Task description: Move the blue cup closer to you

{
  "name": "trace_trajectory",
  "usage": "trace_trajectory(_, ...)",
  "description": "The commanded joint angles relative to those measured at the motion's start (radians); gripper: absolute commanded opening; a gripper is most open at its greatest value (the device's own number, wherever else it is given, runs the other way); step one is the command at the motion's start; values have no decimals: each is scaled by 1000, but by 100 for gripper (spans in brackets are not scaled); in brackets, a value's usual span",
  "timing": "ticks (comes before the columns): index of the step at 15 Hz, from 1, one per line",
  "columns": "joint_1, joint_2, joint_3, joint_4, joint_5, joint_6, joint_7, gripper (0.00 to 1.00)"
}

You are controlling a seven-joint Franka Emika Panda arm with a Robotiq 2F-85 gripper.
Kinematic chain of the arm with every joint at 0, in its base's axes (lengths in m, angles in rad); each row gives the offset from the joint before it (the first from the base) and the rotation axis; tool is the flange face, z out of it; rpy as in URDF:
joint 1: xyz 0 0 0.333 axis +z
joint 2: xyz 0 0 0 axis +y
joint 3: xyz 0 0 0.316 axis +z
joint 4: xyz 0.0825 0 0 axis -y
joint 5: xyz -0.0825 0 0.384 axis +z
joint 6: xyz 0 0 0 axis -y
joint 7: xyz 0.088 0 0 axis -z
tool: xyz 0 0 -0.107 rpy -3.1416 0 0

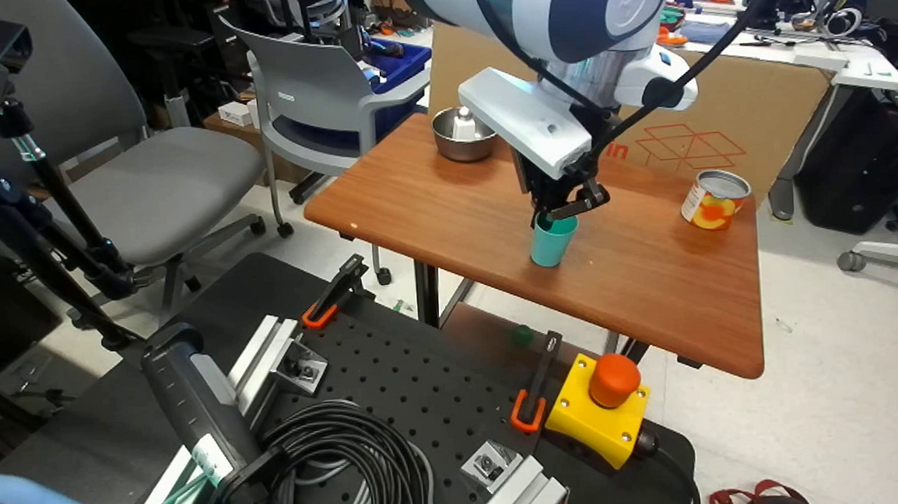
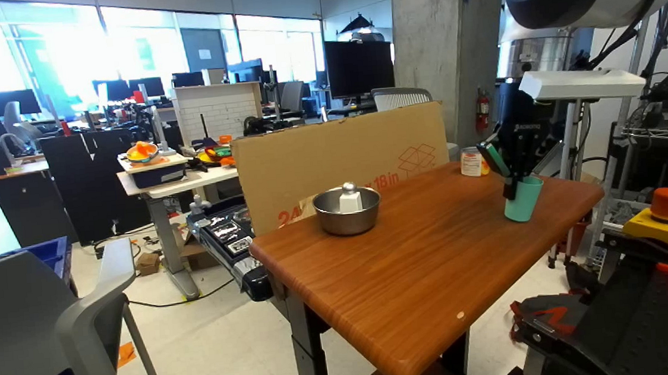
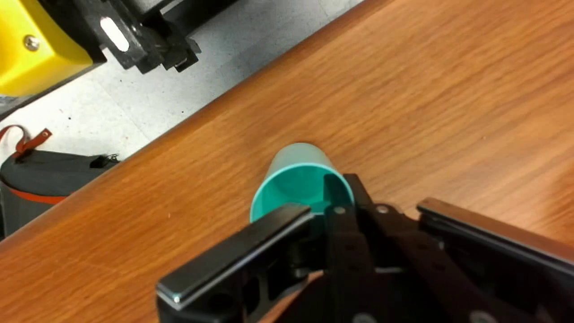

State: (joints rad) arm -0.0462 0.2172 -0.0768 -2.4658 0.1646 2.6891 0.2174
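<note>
Wrist view: we are seeing the gripper [image 3: 344, 190] pinching one wall of the blue cup [image 3: 287, 193], one finger sitting inside the mouth, the other pressing outside. The cup is sitting mouth-up near the long edge of the worktop [image 1: 422, 199] that is facing the perforated plate [image 1: 442, 396]; its base is touching the surface.

Caution: we are judging this single-wall hold to be the weak point. If the load is hanging to one side, the cup could be swinging or tipping about the fingertips. If the plastic is flexing, the lip could be slipping free. If we are dragging low, the base could be catching and levering the cup over. If we are travelling past the plate-side long edge, we are risking a drop to the floor [image 1: 818, 292].

Surface: a cardboard panel [image 2: 331, 158] is standing along the opposite long edge. Near the two corners on that side, the worktop is carrying a metal bowl [image 2: 346, 222], with a white object [image 2: 350, 202] sitting inside, and an orange-labelled can [image 1: 713, 206].

Room: off the plate-side edge, a yellow stop box [image 1: 590, 422] is sitting at the plate's end. A grey chair [image 1: 302, 82] is standing past the bowl-end short edge; bright windows [image 2: 66, 41] are filling the background of an exterior view.
</note>
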Motion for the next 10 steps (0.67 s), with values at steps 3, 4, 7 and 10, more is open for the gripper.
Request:
trace_trajectory(3, -24, -13, 15, -37, 72, 9, -36, 43)
trace_trajectory(4, -19, -15, 10, -39, 57, 7, -24, 51)
trace_trajectory(7, -8, -34, 5, -49, 33, 10, -11, 73)
trace_trajectory(10, 16, -124, 1, -88, -33, -26, -4, 95)
